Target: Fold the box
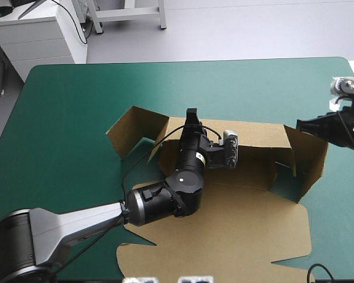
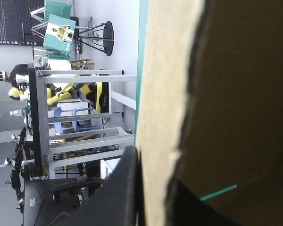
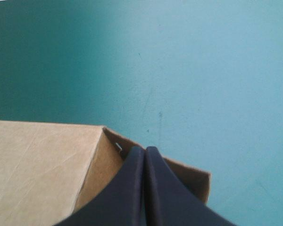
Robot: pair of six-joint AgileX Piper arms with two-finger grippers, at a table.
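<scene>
- Box (image 1: pixel 224 227): mid table (image 1: pixel 71 118), lid flat twd table's near edge.
- L claw (image 1: pixel 192 118): clamped on far wall (image 1: pixel 253 132).
- R claw (image 3: pixel 145 151): fingers together, at end flap (image 1: pixel 310 156).
- Step, I reckon: raising walls. Nxt needs flap tucked in, wall held.

We see a plain brown box (image 1: pixel 236 230), unprinted, on the desk's plain teal-green cover (image 1: pixel 71 124); the left gripper (image 1: pixel 192 113) and right gripper (image 3: pixel 145 150) are black-fingered.

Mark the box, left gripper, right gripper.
box (image 1: pixel 236 236), high view, flat near panel
left gripper (image 1: pixel 192 115), high view, fingertips at the far wall
right gripper (image 3: pixel 145 151), right wrist view, shut fingertips
</scene>
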